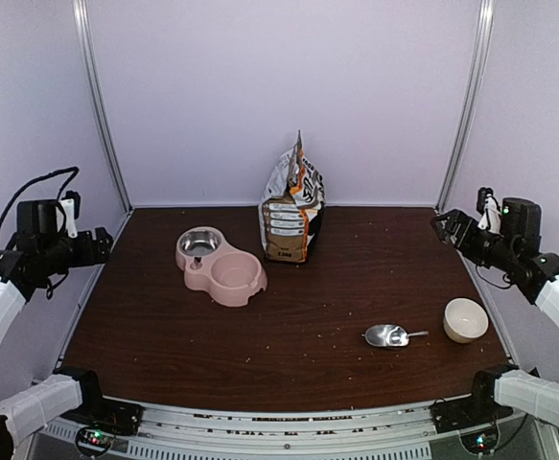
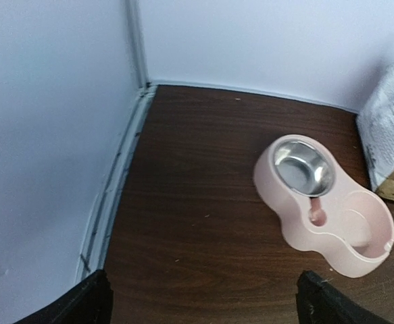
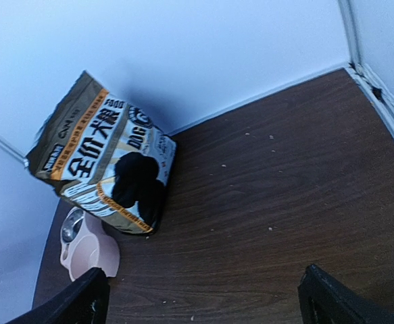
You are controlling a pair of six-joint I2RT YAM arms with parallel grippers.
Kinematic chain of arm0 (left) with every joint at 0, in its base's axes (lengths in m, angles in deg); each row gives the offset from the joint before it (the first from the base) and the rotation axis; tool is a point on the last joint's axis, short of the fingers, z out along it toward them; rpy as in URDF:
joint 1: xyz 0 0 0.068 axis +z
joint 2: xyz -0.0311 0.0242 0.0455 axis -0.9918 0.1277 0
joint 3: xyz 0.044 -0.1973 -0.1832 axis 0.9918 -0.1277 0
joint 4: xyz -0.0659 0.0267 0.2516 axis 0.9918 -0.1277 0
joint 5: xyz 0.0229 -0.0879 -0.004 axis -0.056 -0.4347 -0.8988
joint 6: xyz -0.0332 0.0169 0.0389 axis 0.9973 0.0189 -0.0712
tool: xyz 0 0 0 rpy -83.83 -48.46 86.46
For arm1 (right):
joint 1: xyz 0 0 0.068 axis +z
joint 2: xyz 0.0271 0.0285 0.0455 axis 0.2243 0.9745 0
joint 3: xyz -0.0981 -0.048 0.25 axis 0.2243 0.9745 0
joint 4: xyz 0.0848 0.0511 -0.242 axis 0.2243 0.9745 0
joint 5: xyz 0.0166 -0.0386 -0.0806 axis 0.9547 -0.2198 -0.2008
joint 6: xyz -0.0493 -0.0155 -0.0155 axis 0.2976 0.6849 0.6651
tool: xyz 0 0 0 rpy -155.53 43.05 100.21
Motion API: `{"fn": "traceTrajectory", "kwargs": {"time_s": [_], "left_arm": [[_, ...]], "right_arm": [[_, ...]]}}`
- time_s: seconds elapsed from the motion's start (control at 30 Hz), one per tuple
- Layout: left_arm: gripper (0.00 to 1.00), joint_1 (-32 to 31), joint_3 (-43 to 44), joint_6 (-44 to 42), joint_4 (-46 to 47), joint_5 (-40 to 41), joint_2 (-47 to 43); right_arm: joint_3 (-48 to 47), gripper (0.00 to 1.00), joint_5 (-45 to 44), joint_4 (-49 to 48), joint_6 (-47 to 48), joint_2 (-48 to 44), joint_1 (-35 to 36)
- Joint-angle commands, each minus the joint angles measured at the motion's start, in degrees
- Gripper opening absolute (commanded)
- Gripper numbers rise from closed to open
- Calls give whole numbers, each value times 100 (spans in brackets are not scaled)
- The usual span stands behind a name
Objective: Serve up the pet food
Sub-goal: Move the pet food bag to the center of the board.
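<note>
**A:** What are the arms doing?

**B:** Both are hanging raised over the side edges of the bench. The left gripper [image 2: 207, 307] is holding its fingers spread wide with nothing between them. The right gripper [image 3: 210, 304] is gaping the same way, also bare.

**A:** So which step are we looking at?

**B:** I'm reading it as the very start, since nothing is being gripped or poured. Nearest, toward the near right corner, the metal scoop [image 1: 391, 335] is lying flat. A cream bowl [image 1: 466, 319] is sitting just beside it, by the right edge.

**A:** And further in?

**B:** The pink feeder [image 1: 220, 265] is sitting left of centre, and both its basins are looking bare. Beyond it, at the middle of the far edge, the bag [image 1: 291, 206] is standing upright. The pet food is presumably sitting inside it, hidden from every view.

**A:** What is the next move calling for?

**B:** I'm thinking the right arm should be coming down onto the scoop's handle, which is pointing toward the bowl. The grip is going to need squaring, because the handle is thin and lying low on the wood.
</note>
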Motion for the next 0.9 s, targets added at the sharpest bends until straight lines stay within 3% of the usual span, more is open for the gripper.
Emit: {"fn": "traceTrajectory", "kwargs": {"time_s": [0.0,0.07,0.23,0.37,0.6,0.87], "left_arm": [[98,-969,690,-651,770,-342,843],[98,-1366,969,-926,951,-397,1213],[98,-1427,1319,-1100,1290,-638,1623],[98,-1418,1296,-1194,1022,-109,1535],[98,-1418,1102,-1195,866,900,1126],[98,-1418,1182,-1129,708,916,1268]], "right_arm": [[-758,98,-1453,489,157,316,1214],[-1134,98,-2068,721,138,697,1816],[-2329,97,-2833,1090,20,1823,3027],[-3337,96,-3260,1175,72,2714,3778],[-5134,88,-3356,1307,153,4309,4188],[-7116,81,-3650,2047,744,5975,4174]]}}
